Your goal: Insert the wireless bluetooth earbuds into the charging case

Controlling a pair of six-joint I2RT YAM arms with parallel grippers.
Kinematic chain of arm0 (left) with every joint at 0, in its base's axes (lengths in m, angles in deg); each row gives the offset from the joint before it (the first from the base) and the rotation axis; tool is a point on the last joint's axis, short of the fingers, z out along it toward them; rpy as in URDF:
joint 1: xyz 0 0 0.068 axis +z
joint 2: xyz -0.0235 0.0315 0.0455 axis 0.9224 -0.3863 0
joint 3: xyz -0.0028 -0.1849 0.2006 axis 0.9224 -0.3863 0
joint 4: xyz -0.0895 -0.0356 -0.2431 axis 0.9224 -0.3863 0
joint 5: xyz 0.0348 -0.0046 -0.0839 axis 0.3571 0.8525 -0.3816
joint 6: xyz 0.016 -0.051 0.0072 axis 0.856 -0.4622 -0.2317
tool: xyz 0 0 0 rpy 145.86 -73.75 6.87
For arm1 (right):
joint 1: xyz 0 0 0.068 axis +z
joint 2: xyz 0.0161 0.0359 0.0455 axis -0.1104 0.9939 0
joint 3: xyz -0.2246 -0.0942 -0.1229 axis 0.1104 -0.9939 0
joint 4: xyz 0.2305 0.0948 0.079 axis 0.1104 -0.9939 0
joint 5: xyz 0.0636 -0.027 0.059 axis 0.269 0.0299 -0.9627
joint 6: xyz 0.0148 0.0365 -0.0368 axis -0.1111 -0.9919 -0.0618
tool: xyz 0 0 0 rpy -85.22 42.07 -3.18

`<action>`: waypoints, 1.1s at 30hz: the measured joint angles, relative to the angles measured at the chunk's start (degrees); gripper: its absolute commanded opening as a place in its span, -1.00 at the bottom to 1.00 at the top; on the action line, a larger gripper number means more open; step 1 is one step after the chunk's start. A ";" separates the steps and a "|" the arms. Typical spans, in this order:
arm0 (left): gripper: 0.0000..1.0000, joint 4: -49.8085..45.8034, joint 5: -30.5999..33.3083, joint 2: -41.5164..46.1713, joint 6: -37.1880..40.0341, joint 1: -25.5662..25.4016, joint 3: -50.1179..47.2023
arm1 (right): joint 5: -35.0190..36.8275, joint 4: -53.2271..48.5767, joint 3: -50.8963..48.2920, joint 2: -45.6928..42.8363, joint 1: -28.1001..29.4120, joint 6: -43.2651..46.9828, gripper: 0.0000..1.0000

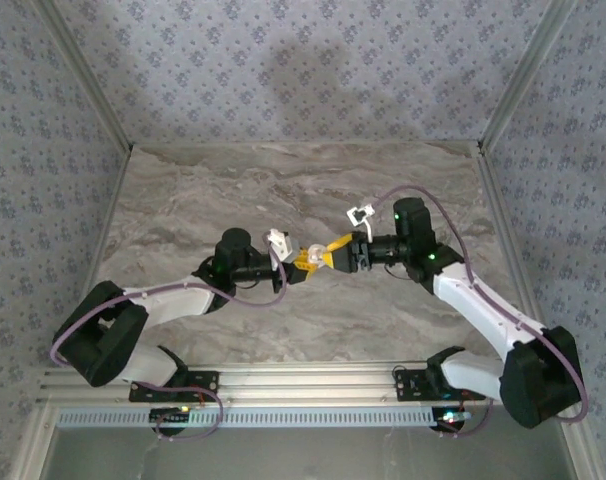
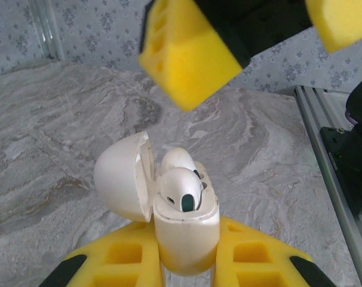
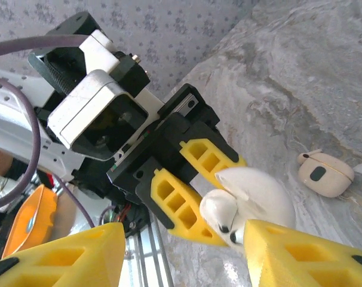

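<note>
Your left pincer (image 2: 190,263) is clamped on the cream-white rounded plastic charging case (image 2: 187,230). Its yellow fingers grip the case's lower body and hold it up off the grey marbled desk (image 2: 61,131). The case's domed lid (image 2: 122,178) stands swung open to the left.

Both small white curved plastic earbuds sit in the case. The near earbud (image 2: 180,188) shows a dark oval spot, the far earbud (image 2: 176,158) sits just behind it, and both heads rise above the rim.

Your right pincer (image 2: 264,60) hangs above the open case with its yellow fingers apart.

From the overhead camera you see the left pincer (image 1: 299,262) and the right pincer (image 1: 328,256) meeting tip to tip near the middle of the desk.

In the right wrist view, a small beige rounded object with a dark oval (image 3: 324,173) lies on the desk beyond the held case. You cannot tell what it is.
</note>
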State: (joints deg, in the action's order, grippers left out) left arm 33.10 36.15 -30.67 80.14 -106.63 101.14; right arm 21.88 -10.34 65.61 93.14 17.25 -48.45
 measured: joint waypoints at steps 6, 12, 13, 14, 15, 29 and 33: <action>-0.72 -0.55 -1.60 0.00 -1.64 0.24 0.00 | 4.74 2.58 -1.42 -0.37 -1.99 -2.54 0.33; -0.72 -0.76 -4.24 0.00 -1.66 0.24 0.70 | 1.92 1.64 3.87 7.39 -0.61 -1.62 0.32; -0.72 -0.76 -4.50 0.00 -1.66 0.24 1.03 | 1.36 1.40 4.42 8.11 -0.17 -1.36 0.31; -0.72 -0.79 -4.87 0.00 -1.64 0.24 1.55 | 0.44 1.01 5.05 8.90 0.46 -0.98 0.31; -0.72 -0.81 -5.07 0.00 -1.64 0.24 2.08 | -0.42 0.81 5.44 9.38 1.01 -0.55 0.30; -0.72 -4.92 -6.56 0.61 -2.08 -0.09 5.01 | -4.17 0.87 1.18 1.03 -0.22 2.27 0.04; -0.72 -9.66 -4.11 0.48 -3.67 0.24 6.75 | -3.21 2.60 -2.01 -2.67 -1.66 1.57 0.04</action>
State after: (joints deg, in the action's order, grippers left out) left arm 23.44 32.04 -30.19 76.47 -106.39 107.89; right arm 18.67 -7.74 63.60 90.47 15.59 -46.87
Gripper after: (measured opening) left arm 0.181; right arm 0.521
